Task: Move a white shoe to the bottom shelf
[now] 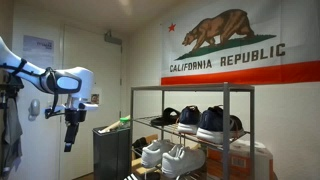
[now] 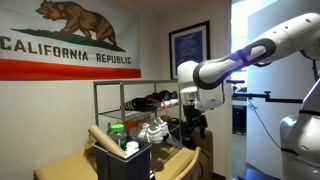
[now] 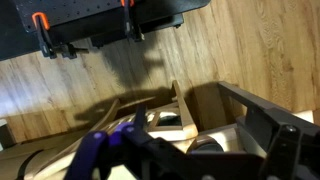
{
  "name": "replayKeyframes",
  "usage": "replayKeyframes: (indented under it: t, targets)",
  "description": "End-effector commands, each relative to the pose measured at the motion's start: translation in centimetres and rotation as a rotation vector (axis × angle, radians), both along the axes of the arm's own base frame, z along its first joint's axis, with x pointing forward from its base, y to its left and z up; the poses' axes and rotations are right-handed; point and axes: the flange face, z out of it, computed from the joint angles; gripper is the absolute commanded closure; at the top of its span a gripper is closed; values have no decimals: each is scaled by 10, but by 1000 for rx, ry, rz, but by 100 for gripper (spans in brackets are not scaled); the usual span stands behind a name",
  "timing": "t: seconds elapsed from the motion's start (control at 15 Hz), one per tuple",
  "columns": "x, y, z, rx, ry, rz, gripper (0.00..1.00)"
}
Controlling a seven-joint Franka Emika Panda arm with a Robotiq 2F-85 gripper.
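The Robotiq gripper [image 1: 69, 140], fully open, is hanging fingers-down well apart from the grey shoe rack [image 1: 227, 110]. The white shoe [image 1: 184, 158] is sitting sideways and lower from it, beside its twin on the tier beneath the navy shoes [image 1: 205, 120].

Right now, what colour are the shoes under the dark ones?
The lower shoes: white, clearest in an exterior view.

The shoe [image 1: 183, 158] is white, the rack [image 1: 190, 88] grey
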Motion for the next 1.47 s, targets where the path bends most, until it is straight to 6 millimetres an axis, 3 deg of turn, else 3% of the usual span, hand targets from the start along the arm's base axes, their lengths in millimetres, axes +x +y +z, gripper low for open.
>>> replayKeyframes:
  t: [0.0,0.4,0.67,1.13,1.4]
  targets:
    - [0,0,0,0,1,0,0]
    - [2,-1,0,5,1,2,0]
    - [16,-10,-1,-14,3,18,0]
    - [57,-32,2,-112,-30,63,0]
    - [83,-54,0,-137,-51,47,0]
